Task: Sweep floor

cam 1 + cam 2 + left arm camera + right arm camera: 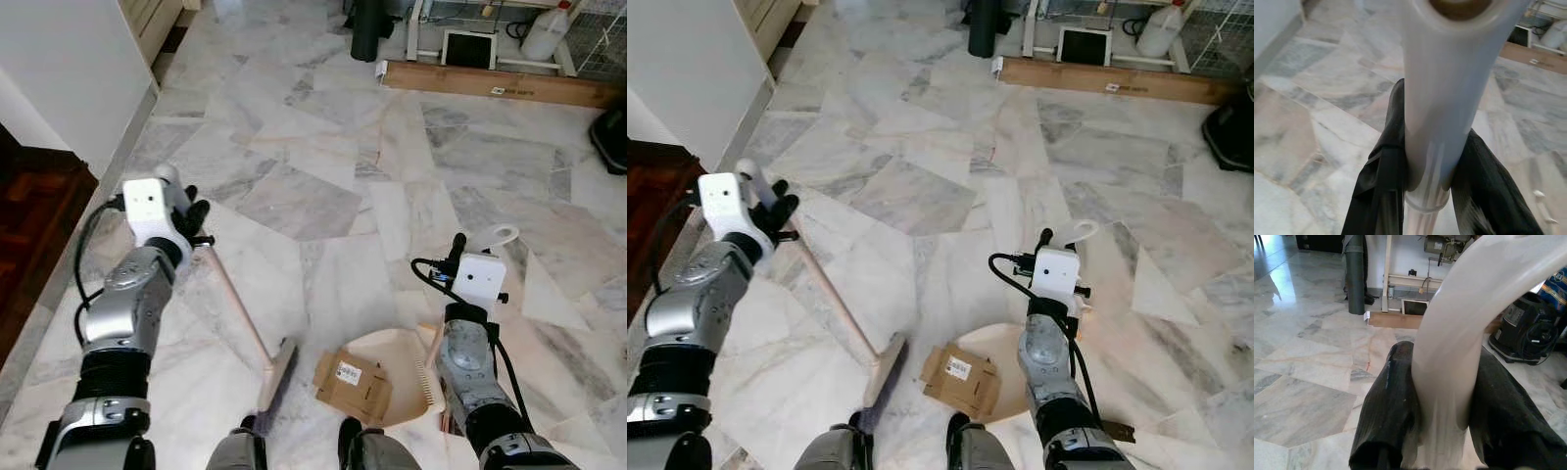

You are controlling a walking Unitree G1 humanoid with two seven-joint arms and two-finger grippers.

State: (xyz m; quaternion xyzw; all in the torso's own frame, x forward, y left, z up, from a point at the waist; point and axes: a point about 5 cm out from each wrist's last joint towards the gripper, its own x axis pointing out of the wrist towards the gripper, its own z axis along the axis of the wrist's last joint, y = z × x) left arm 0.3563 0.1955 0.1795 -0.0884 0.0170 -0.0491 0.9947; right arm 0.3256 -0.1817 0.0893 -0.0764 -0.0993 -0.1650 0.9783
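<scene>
Gripping the pale wooden-handled broom (235,308), the left gripper (195,223) is clamped near the handle's top end, up-left of the flattened brown cardboard piece (353,384); left wrist view shows both black fingers (1382,181) pressed against the pale handle (1442,98). Handle slants down from the gripper to the broom head (277,373), which sits on the grey-veined marble floor (323,137), just left of the cardboard, near but apart. Cardboard lies flat with a white barcode label on top, its right edge overlapping the mouth of the beige plastic dustpan (407,367). Right gripper (1444,396) is closed on the dustpan's curved cream handle (1469,313), up-right of the cardboard; fingers (1388,406) squeeze it from both sides. Long brown cardboard box (500,85) lies on the floor well beyond the cardboard, with a white plastic jug (545,35) behind it. Dark wood floor patch (34,225) sits far left of the cardboard.
</scene>
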